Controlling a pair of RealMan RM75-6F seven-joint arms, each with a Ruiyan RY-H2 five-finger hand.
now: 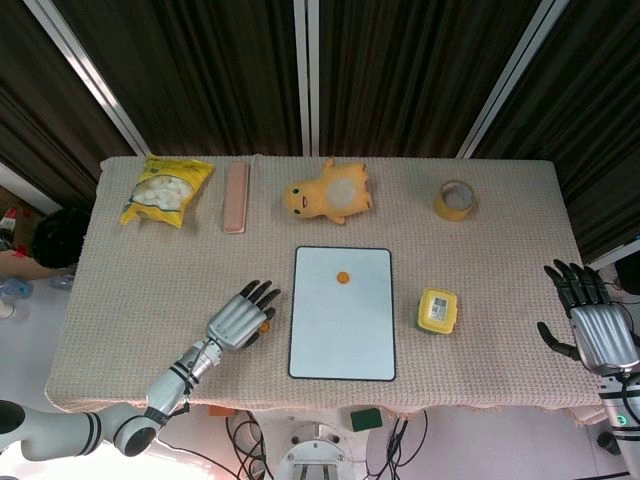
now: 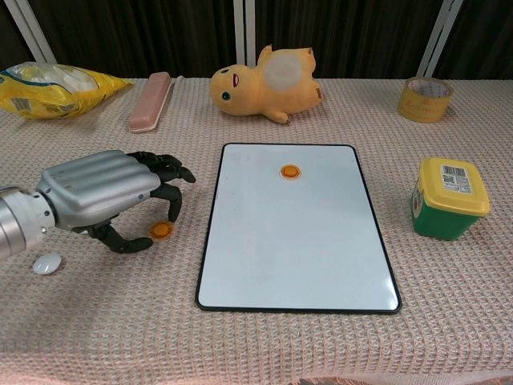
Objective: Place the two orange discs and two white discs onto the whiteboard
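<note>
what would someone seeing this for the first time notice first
Probably the silver and black left hand near the table's front left, fingers curled over a small orange disc on the woven cloth beside the whiteboard. Next, the white rectangular whiteboard with a black rim at the centre, bearing one orange disc near its far edge. Behind it lies a yellow plush animal toy on its side.

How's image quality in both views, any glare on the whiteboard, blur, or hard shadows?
Head view: even light, whiteboard reads flat pale with no hotspot; the discs are tiny, and the right hand sits at the frame edge. Chest view: sharp, no blur on the left hand, a soft shadow beneath it by the orange disc; the board shows only a faint blue tint, and straight edges bow slightly.
</note>
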